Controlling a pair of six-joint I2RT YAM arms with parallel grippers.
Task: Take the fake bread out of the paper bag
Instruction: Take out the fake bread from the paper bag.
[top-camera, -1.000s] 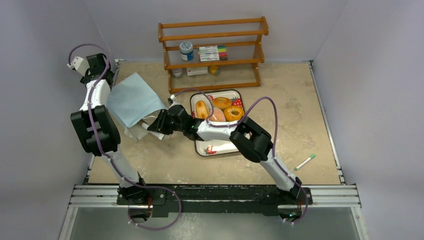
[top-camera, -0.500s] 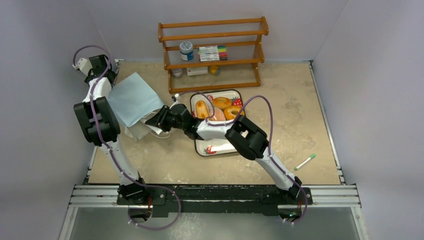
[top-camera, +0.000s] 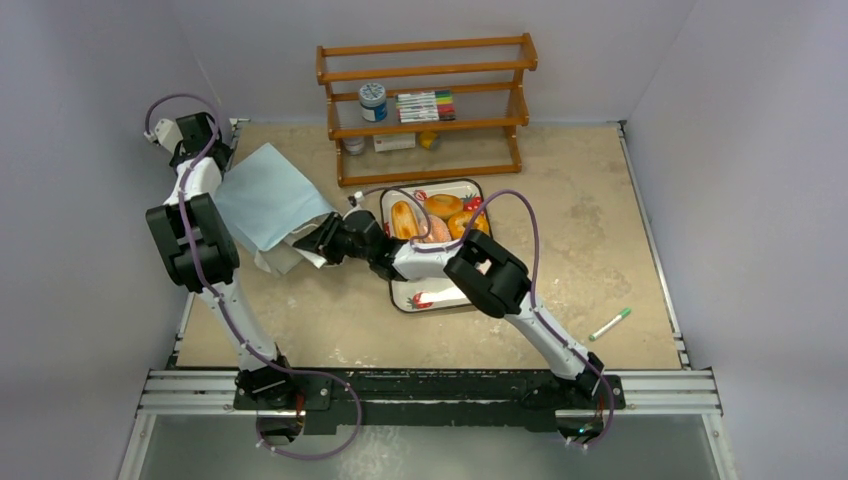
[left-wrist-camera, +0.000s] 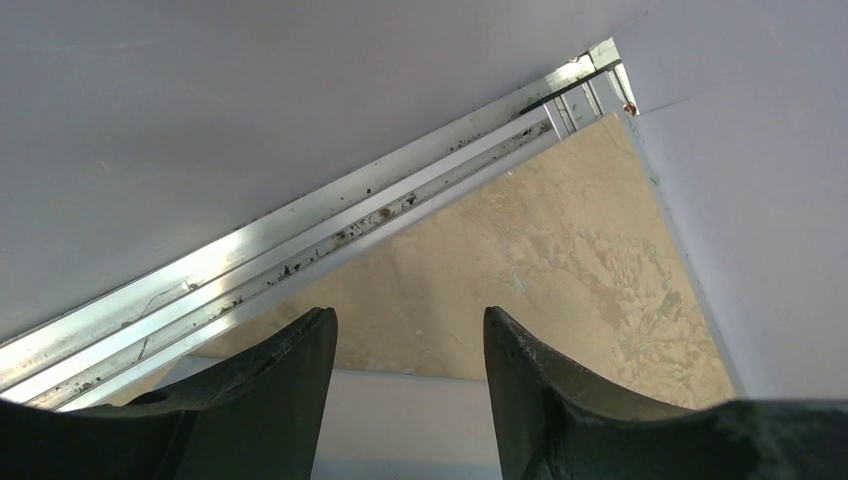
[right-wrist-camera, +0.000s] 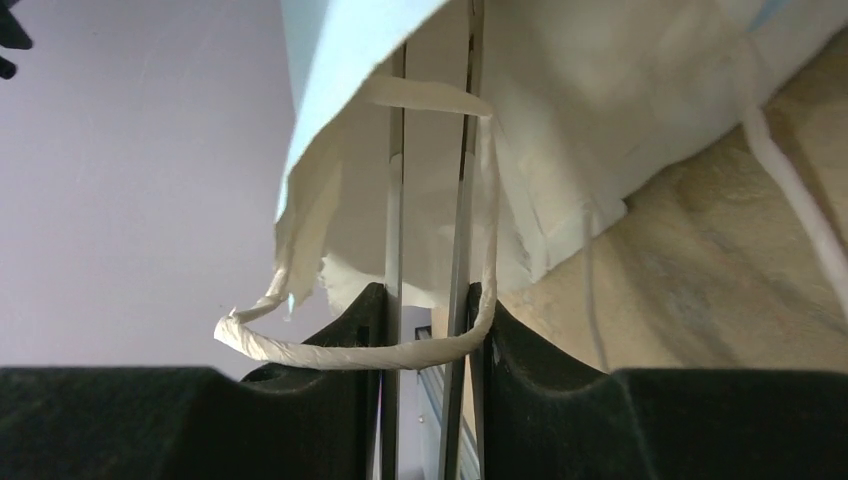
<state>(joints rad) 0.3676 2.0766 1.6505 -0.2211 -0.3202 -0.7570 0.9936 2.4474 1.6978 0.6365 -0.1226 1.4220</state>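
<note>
The light blue paper bag (top-camera: 268, 195) lies on its side at the back left, with its white mouth (top-camera: 290, 255) facing my right gripper (top-camera: 318, 240). That gripper's tips are at the mouth, a narrow gap apart, with the bag's cord handle visible between them. In the right wrist view a white cord handle (right-wrist-camera: 350, 352) drapes across the fingers of the right gripper (right-wrist-camera: 428, 290), and the bag's torn rim (right-wrist-camera: 330, 150) hangs above. Fake bread lies in the strawberry tray (top-camera: 440, 295): a golden loaf (top-camera: 403, 218), an orange-brown ring (top-camera: 443, 205) and a pinkish oval (top-camera: 436, 232). My left gripper (top-camera: 200, 140) is open and raised over the back-left corner, and in its own view the left gripper (left-wrist-camera: 410, 320) holds nothing.
A wooden shelf (top-camera: 430, 105) with a jar, markers and small items stands at the back. A green-capped pen (top-camera: 610, 324) lies at the right. A metal rail (left-wrist-camera: 300, 250) runs along the table's left edge under my left gripper, close to the walls.
My right arm has pushed its gripper a little further back, up to the bag's mouth. The left arm has lowered slightly at the back corner. Both grippers' openings are unchanged.
</note>
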